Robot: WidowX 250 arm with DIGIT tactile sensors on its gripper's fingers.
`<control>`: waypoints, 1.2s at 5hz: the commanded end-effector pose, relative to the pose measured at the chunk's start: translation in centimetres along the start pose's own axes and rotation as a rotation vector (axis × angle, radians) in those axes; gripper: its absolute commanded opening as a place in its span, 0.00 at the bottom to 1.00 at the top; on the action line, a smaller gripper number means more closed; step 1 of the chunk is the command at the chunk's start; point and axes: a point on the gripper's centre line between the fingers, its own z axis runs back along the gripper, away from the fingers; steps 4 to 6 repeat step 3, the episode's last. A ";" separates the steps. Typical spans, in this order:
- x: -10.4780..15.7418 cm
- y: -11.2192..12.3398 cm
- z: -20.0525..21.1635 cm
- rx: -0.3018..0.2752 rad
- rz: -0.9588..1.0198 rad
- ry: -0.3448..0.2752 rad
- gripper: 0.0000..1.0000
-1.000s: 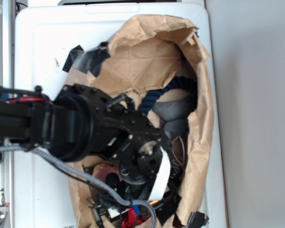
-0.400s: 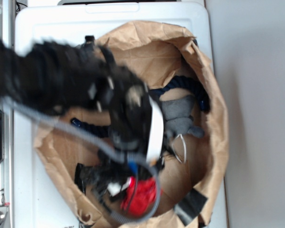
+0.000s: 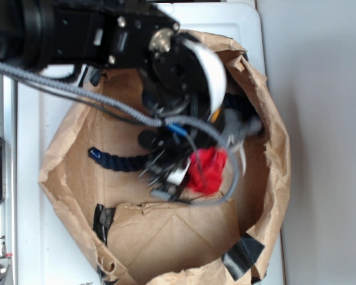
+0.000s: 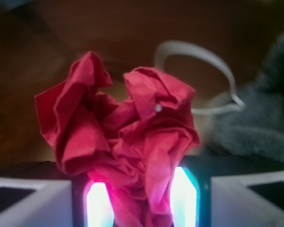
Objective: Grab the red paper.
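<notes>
The brown paper bag (image 3: 166, 237) lies open across the middle and lower part of the exterior view, its crumpled rim forming a wide ring on the white table (image 3: 53, 53); black tape patches (image 3: 243, 255) sit on its lower right and lower left edges. Inside the bag, the red paper (image 3: 206, 171) sits a little right of centre, a wrinkled wad pinched by the end effector (image 3: 193, 175), which reaches down from the black arm (image 3: 77, 29) filling the upper left of the frame. In the wrist view the red paper (image 4: 123, 137) fills the centre, its lower end squeezed between the two glowing fingers (image 4: 183, 198) at the bottom edge, the wad bulging out above them. Also in the bag: a dark blue rope (image 3: 115, 160) curving along the floor at centre left, and the grey plush toy (image 3: 246, 127) just right of the arm's wrist, partly hidden. In the wrist view the grey plush toy (image 4: 260, 123) is at right, with a pale thin loop (image 4: 203, 56) next to it, behind the paper. A braided grey cable (image 3: 77, 95) crosses from the left edge toward the wrist.
</notes>
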 end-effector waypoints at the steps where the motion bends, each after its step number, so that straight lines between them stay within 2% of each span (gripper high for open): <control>1: -0.2 -3.2 5.6 0.319 0.404 0.128 0.00; 2: -0.2 -4.2 8.5 0.366 0.644 0.065 0.00; 3: -0.3 -5.1 11.4 0.353 0.745 0.018 0.00; 6: -0.3 -5.1 11.4 0.353 0.745 0.018 0.00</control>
